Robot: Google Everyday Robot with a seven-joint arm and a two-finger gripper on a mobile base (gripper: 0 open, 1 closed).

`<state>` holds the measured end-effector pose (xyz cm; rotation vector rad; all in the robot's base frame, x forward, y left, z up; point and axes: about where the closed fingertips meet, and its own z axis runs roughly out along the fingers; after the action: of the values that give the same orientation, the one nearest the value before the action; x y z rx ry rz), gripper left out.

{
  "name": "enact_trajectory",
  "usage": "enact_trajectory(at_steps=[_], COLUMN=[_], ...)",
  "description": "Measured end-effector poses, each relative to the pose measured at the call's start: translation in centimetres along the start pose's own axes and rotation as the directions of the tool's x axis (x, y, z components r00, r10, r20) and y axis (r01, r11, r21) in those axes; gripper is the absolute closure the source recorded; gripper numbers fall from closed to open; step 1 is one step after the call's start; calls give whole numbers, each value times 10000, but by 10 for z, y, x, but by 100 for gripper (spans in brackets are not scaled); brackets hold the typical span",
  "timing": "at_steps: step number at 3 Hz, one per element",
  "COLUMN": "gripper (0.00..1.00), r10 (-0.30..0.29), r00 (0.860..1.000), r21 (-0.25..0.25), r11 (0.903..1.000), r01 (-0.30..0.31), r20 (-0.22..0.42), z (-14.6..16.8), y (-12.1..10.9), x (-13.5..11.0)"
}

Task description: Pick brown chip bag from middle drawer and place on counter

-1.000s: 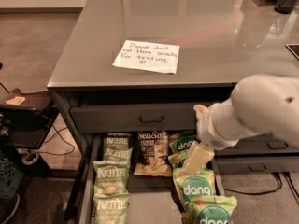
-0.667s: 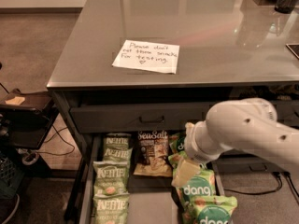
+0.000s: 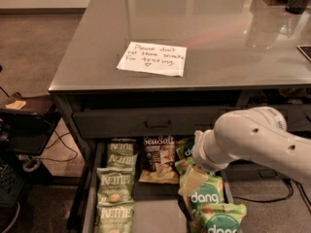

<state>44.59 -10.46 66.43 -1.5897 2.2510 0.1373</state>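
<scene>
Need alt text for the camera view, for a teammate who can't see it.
The white arm reaches from the right into the open middle drawer, its gripper over the green dang bags, just right of the brown chip bag. Green Kettle bags lie left of that bag; the grey counter above bears a handwritten note.

Over middle drawer [image 3: 89,198], gripper [image 3: 193,180] hangs right of brown chip bag [image 3: 158,159].
</scene>
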Motion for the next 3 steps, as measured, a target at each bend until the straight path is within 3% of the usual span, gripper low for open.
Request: enact_trajectory(at_steps=[1, 3], gripper=[0, 0], r10=[5, 395], r00=[9998, 9992], r21=[21, 1017], r11=[10000, 9940], r01=[-5, -394], r20=[-182, 12], z=[34, 96], y=[5, -8], x=[14, 37])
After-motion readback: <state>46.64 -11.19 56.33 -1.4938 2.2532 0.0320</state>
